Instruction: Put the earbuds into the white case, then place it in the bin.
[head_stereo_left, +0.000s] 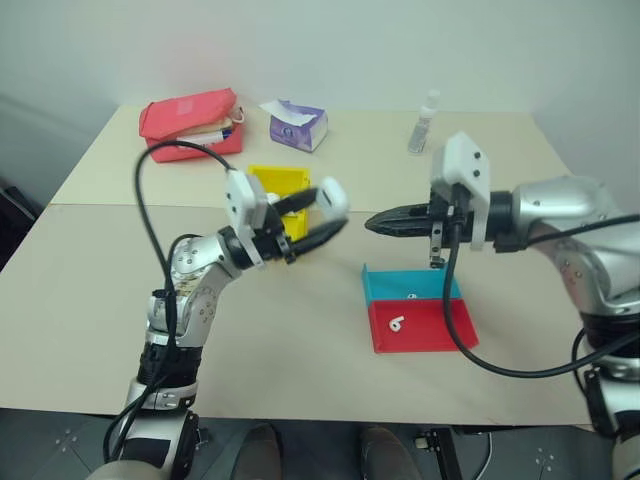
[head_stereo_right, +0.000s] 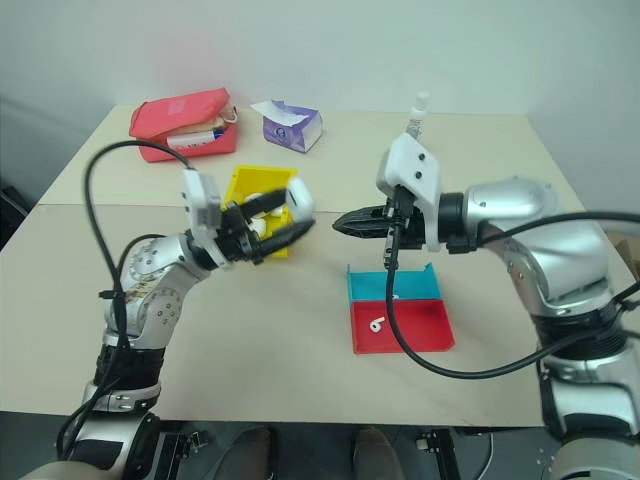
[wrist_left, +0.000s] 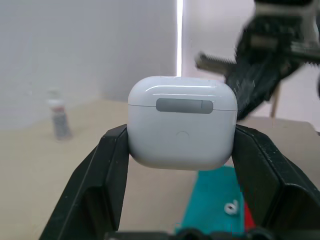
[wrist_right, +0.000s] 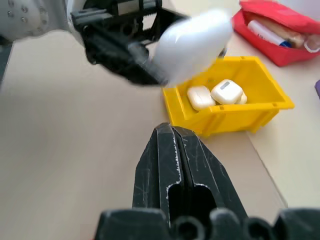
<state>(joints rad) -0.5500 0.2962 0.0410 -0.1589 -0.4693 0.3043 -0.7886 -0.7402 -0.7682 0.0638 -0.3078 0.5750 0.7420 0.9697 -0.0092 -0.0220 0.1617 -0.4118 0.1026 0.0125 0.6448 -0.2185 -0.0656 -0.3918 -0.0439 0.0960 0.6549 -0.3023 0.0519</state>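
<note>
Yellow plastic bin (head_stereo_left: 277, 183) on a beige table (head_stereo_left: 300, 320), taken as landmark. Head views: left gripper (head_stereo_left: 322, 222) raised just in front of the bin, arm bent up from the table's near edge, fingers clamped on the white case (head_stereo_left: 333, 198); right gripper (head_stereo_left: 385, 222) level and pointing toward the case from the bin's right, tips pressed together, holding nothing visible. Blue tray (head_stereo_left: 410, 288) and red tray (head_stereo_left: 422, 326) lie side by side to the bin's right and nearer the robot; one earbud (head_stereo_left: 397, 324) in the red, a small white item in the blue. Behind the bin: red pouch (head_stereo_left: 190, 122), purple tissue pack (head_stereo_left: 297, 125), small clear bottle (head_stereo_left: 424, 124); print unreadable. Left wrist view: case upright between both black fingers (wrist_left: 100, 170), lid closed. Right wrist view: closed tips aimed at the bin, which holds further like cases (wrist_right: 215, 94).
</note>
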